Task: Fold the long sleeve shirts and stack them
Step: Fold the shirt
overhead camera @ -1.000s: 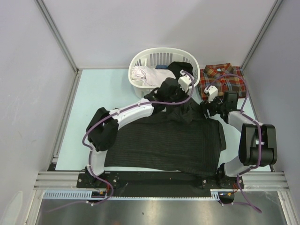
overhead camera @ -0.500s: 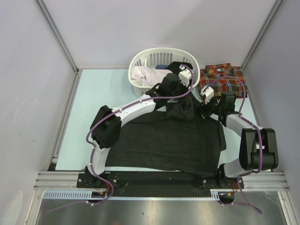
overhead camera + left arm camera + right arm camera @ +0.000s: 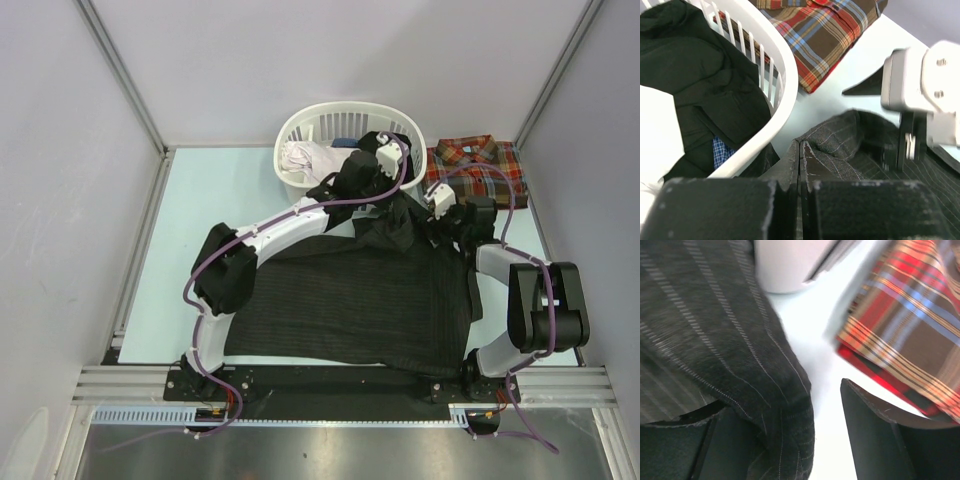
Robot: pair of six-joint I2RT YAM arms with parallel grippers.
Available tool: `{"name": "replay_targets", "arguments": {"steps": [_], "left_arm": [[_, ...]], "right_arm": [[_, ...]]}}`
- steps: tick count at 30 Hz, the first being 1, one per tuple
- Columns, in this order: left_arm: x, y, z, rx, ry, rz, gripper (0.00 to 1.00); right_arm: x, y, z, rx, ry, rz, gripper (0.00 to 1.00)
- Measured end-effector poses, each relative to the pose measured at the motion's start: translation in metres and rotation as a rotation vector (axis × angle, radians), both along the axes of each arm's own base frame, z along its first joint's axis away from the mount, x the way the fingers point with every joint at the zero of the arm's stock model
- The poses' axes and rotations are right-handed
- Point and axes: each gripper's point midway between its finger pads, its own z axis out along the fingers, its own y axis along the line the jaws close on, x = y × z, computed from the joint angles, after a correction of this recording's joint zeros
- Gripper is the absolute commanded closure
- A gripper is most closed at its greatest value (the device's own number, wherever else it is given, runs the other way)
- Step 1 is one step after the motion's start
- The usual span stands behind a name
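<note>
The black pinstriped long sleeve shirt (image 3: pixel 350 300) lies spread across the middle of the table, its far edge pulled up into a peak (image 3: pixel 395 225). My left gripper (image 3: pixel 385 192) is shut on that raised edge (image 3: pixel 830 150), close beside the basket. My right gripper (image 3: pixel 430 222) is open right next to it. A pinstriped fold (image 3: pixel 765 365) drapes over its left finger and into the gap, and its right finger (image 3: pixel 875 440) is still apart from the cloth. The plaid long sleeve shirt (image 3: pixel 480 168) lies folded at the far right (image 3: pixel 825 30) (image 3: pixel 910 325).
A white laundry basket (image 3: pixel 295 135) with white, black and blue-checked clothes stands at the far centre, its rim (image 3: pixel 775 65) just behind my left gripper. Grey walls and metal rails close in the table on three sides. Both arm bases sit at the near edge.
My left gripper has drawn the shirt's raised edge a little farther back toward the basket. My right gripper has edged slightly away from me, closing in on that lifted cloth.
</note>
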Motion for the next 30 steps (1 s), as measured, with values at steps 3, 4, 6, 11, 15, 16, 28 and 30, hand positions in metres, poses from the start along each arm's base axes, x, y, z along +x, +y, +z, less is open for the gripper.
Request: {"name": "replay_targets", "arguments": {"steps": [3, 4, 6, 11, 15, 16, 28, 30], "left_arm": [[-0.002, 0.0, -0.002, 0.004, 0.009, -0.009, 1.0], [-0.003, -0.001, -0.002, 0.004, 0.012, -0.015, 1.0], [-0.005, -0.002, -0.005, 0.006, 0.02, -0.026, 1.0], [-0.005, -0.003, -0.019, 0.024, 0.041, -0.031, 1.0], [-0.005, -0.003, -0.029, 0.041, 0.058, -0.031, 1.0], [-0.005, -0.002, -0.03, 0.042, 0.06, -0.03, 1.0], [-0.007, -0.003, -0.034, 0.048, 0.072, -0.042, 1.0], [-0.008, -0.004, -0.034, 0.047, 0.073, -0.047, 1.0]], "right_arm": [[0.002, -0.013, 0.0, -0.01, -0.003, -0.036, 0.36], [0.003, -0.018, 0.0, -0.01, -0.001, -0.047, 0.36], [0.003, -0.029, 0.0, -0.01, 0.007, -0.072, 0.37], [0.008, -0.048, 0.008, 0.001, 0.022, -0.092, 0.3], [0.012, -0.055, 0.018, 0.048, 0.061, -0.057, 0.31], [0.014, -0.054, 0.02, 0.065, 0.08, -0.039, 0.31], [0.001, -0.046, 0.013, 0.158, 0.249, 0.055, 0.58], [-0.002, -0.045, 0.011, 0.165, 0.264, 0.064, 0.73]]}}
